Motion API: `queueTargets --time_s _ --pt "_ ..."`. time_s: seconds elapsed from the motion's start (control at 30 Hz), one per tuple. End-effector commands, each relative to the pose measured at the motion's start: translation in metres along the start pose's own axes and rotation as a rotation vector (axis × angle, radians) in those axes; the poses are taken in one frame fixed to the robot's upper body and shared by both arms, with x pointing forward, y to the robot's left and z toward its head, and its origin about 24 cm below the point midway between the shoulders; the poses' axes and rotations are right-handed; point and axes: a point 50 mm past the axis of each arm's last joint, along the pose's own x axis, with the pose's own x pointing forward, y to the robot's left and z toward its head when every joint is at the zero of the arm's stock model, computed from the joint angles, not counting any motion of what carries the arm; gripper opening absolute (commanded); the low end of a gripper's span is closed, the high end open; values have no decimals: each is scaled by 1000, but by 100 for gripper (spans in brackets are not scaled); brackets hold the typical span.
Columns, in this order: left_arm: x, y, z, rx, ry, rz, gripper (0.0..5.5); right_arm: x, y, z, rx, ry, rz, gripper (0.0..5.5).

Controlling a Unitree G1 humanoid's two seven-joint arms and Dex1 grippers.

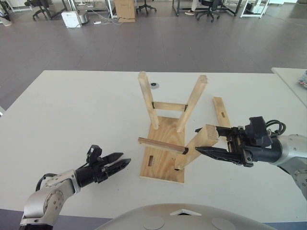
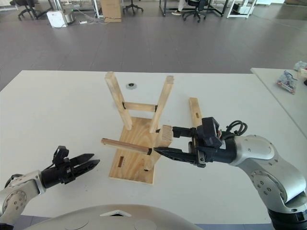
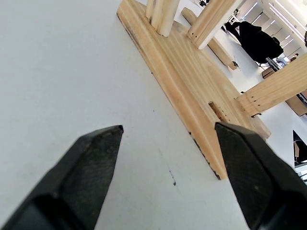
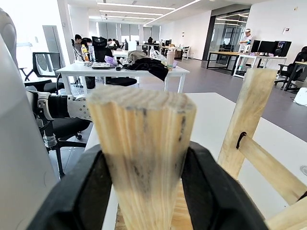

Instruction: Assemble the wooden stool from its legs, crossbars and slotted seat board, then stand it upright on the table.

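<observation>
"Where is the stool in your head view?"

"Your seat board (image 1: 163, 160) lies flat on the table (image 1: 72, 110). Two legs (image 1: 147, 100) stand up at its 12 o'clock end, with a crossbar (image 1: 169, 106) between them. Your right gripper (image 1: 196, 139) is clamped on a third leg (image 1: 199, 141) at the board's 4 o'clock. Your left gripper (image 1: 124, 160) hangs at 8 o'clock, fingers apart."

"And your left wrist view?"

"The fingers (image 3: 96, 158) are wide apart over the table, with the board ahead."

"Right wrist?"

"The fingers (image 4: 81, 191) squeeze the leg's end."
</observation>
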Motion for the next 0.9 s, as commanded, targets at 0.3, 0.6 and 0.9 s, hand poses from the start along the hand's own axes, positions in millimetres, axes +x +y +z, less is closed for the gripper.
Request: queueTargets --time_s 0.3,0.6,0.9 --pt "0 -2 -14 -7 23 13 355 8 18 -42 107 93 32 203" --pt "2 3 -31 -28 20 61 355 -14 8 -97 326 257 -84 203" --pt "9 3 -55 -40 4 84 355 -11 1 -98 308 384 10 203"
